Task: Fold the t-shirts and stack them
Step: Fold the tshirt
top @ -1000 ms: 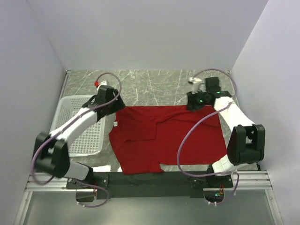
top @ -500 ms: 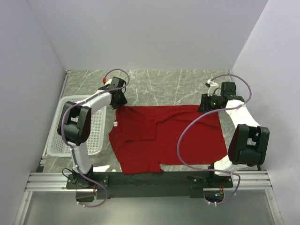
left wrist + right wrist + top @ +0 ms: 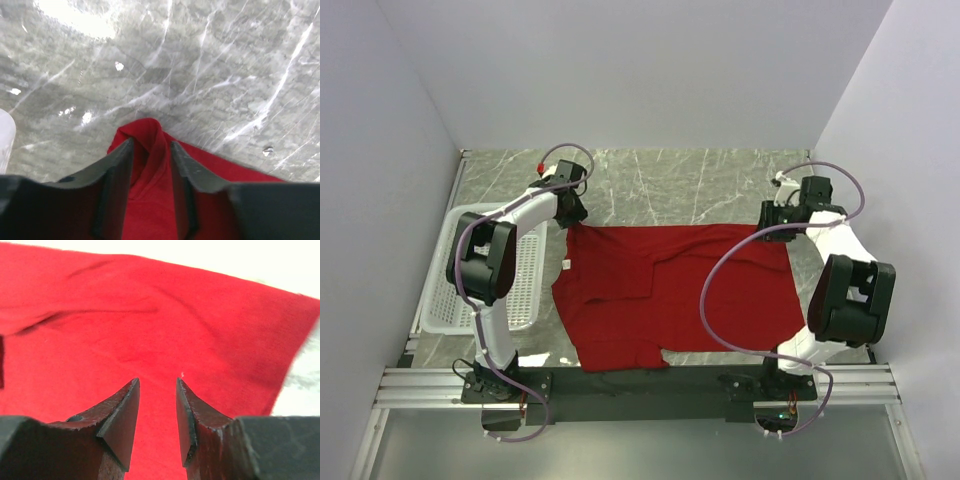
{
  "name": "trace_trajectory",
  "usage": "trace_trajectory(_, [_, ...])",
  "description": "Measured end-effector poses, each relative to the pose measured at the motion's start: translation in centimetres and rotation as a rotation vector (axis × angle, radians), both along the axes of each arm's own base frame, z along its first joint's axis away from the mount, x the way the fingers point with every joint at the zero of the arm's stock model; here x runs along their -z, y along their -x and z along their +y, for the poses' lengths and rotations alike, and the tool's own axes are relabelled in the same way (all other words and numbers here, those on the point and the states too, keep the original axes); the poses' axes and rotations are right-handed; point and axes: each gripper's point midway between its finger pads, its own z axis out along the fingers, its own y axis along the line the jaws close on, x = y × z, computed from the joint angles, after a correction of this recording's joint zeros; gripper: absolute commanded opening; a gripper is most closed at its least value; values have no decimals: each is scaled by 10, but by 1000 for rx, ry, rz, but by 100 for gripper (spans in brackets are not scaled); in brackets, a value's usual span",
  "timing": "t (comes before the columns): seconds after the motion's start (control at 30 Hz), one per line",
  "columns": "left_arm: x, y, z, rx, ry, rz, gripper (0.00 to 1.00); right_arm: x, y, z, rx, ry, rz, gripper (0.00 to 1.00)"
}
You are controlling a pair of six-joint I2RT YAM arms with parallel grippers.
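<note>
The left gripper is closing around a bunched corner of the red t-shirt, while the right gripper stands slightly spread over its cloth.

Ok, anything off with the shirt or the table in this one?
Nothing spilled or damaged. The t-shirt lies a bit crooked, with a flap doubled over its middle, and its far left corner is bunched into a raised ridge inside the left gripper.
</note>
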Motion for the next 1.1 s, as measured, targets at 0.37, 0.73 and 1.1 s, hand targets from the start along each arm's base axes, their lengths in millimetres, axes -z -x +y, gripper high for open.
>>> trace_trajectory(0.37, [-2, -5, 2, 11, 27, -8, 1, 33, -14, -69, 294, -18, 127, 43])
trace_trajectory(0.73, [-6, -13, -1, 26, 70, -32, 1, 39, -72, -104, 374, -33, 130, 43])
trace_trajectory(1.1, [-6, -12, -6, 45, 103, -27, 1, 56, -69, -106, 388, -33, 198, 41])
